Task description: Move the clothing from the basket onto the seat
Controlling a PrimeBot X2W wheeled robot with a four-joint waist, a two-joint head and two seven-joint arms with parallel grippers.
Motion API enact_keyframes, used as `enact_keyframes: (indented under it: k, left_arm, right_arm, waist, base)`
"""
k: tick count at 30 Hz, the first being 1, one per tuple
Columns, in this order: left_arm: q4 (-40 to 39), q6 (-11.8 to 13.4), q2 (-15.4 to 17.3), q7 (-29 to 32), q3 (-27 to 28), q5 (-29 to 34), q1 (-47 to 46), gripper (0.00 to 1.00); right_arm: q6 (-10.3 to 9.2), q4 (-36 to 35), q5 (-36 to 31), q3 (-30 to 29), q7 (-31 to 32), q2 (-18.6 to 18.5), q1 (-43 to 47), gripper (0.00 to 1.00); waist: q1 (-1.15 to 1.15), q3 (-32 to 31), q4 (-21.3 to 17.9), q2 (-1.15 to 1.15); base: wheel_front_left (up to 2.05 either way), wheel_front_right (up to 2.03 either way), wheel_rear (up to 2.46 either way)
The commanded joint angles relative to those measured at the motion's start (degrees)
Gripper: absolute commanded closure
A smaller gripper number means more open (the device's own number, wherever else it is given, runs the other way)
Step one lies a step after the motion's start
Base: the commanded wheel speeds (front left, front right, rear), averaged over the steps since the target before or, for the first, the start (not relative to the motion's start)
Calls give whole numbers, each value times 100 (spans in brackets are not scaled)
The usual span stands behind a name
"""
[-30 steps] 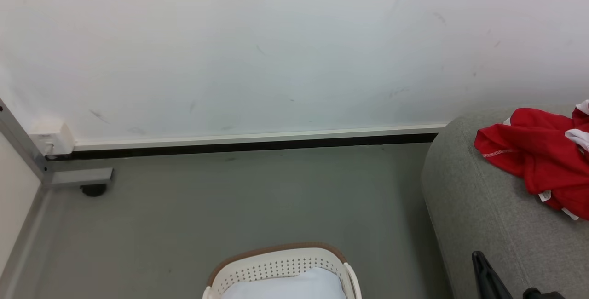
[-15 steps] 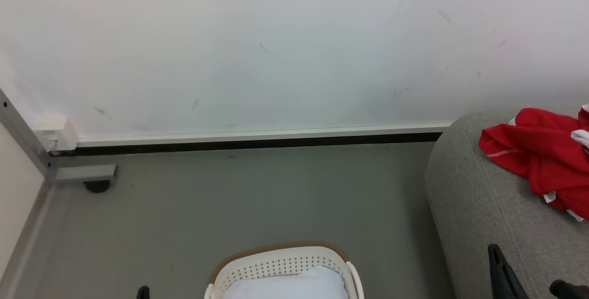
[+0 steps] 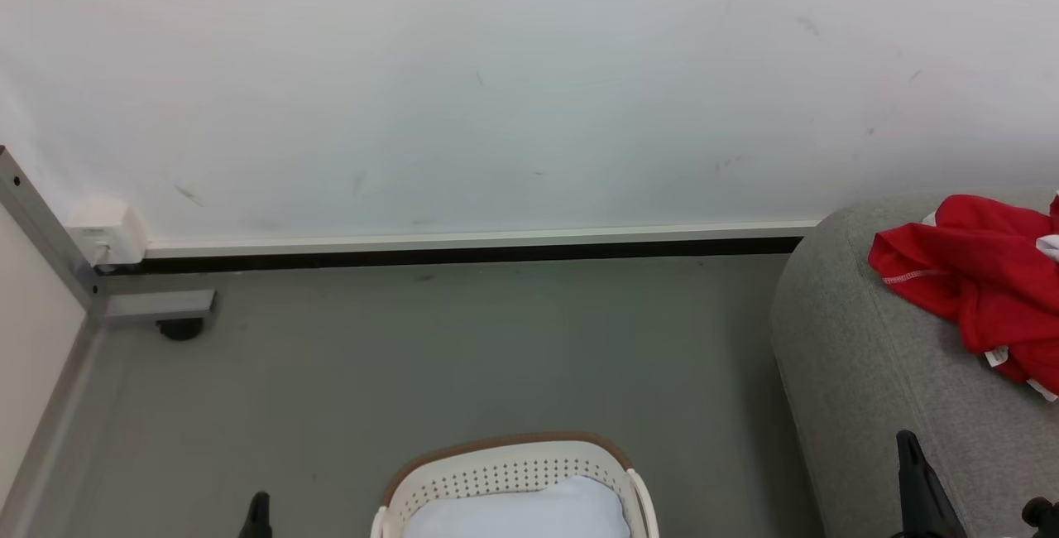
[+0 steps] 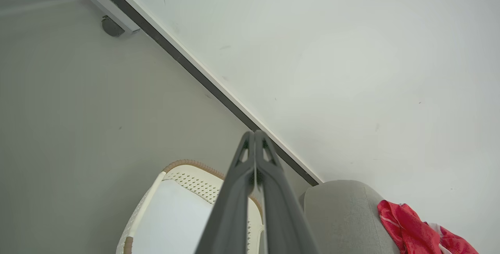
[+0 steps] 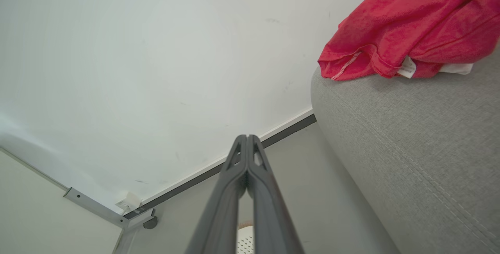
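Right wrist view: clothing [image 5: 394,31] on seat [image 5: 410,140], apart from right gripper [image 5: 247,137].

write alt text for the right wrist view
Bright red clothing lies bunched on top of the light-grey seat at the upper right. The right gripper, shut and empty, points up from the bottom edge toward a white wall and grey floor.

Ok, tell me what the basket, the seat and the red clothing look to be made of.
Basket: probably moulded plastic, matt cream, with rows of small holes. Seat: grey woven fabric upholstery, visible weave and stitched seams. Clothing: thin red fabric, perhaps synthetic; soft folds, white-stitched hem.
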Motion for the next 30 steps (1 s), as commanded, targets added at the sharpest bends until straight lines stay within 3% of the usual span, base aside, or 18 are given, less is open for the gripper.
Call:
enact_keyframes:
  k: [1, 30]
  left_arm:
    - [-51, -36, 38, 48, 41, -192, -156, 100]
    - [55, -174, 50, 551, 158, -1961, -593, 100]
  right_arm:
    - [-4, -84, 222, -39, 46, -56, -176, 100]
    - [-7, -81, 2245, -244, 519, -89, -376, 100]
  waist:
    - [0, 3, 6, 0]
    - [0, 65, 124, 0]
  base:
    - [0, 0, 0]
    - [0, 0, 0]
